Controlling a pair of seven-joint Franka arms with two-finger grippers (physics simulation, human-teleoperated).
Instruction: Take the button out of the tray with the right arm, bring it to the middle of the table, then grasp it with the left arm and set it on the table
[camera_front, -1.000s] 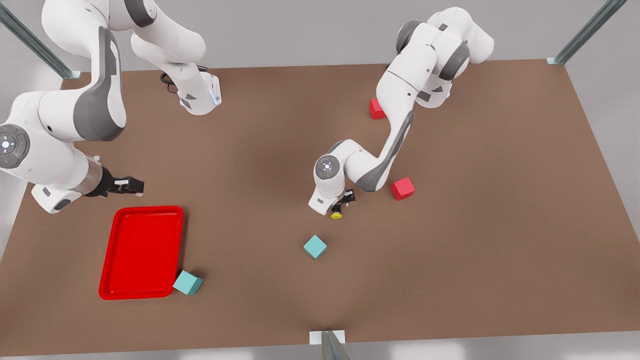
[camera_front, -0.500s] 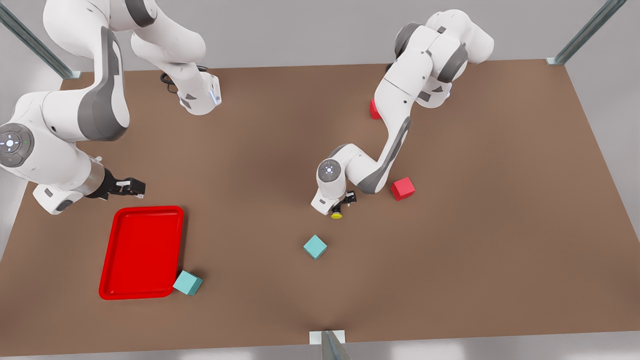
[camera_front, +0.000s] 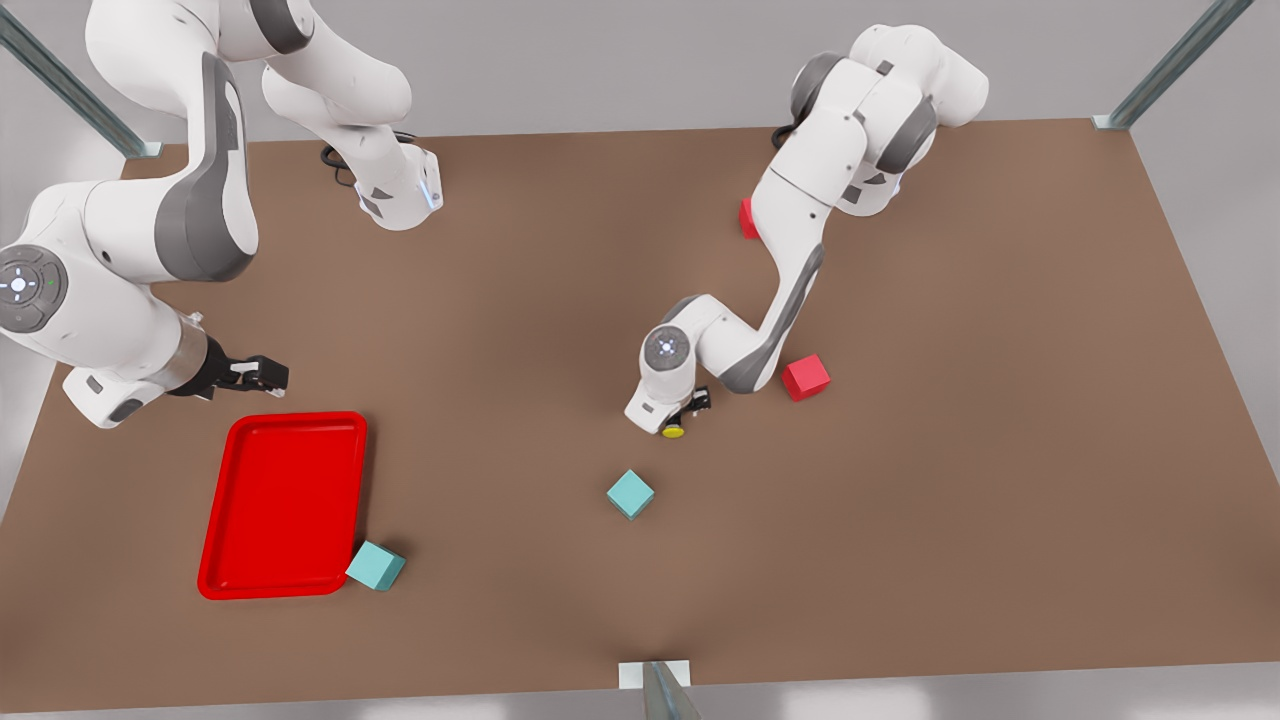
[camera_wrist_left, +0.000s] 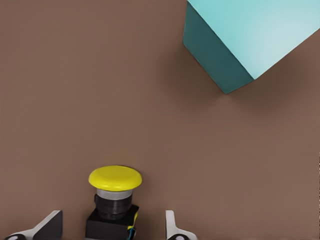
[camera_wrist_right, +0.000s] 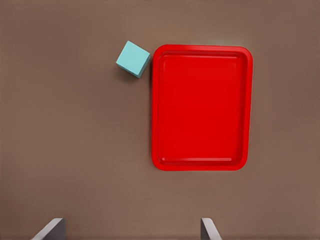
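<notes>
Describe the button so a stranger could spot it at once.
Find the brown table, then the arm reaching down to its middle. Between the open fingers of that left gripper sits the button: a dark boxy body under a round yellow cap, far smaller than the teal cube nearby.

Button mid-table — tray at front view's left, cube beside it

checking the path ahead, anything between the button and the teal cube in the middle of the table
Nothing: in the front view, only bare table separates the button from the teal cube. The left wrist view shows the same bare gap.
</notes>
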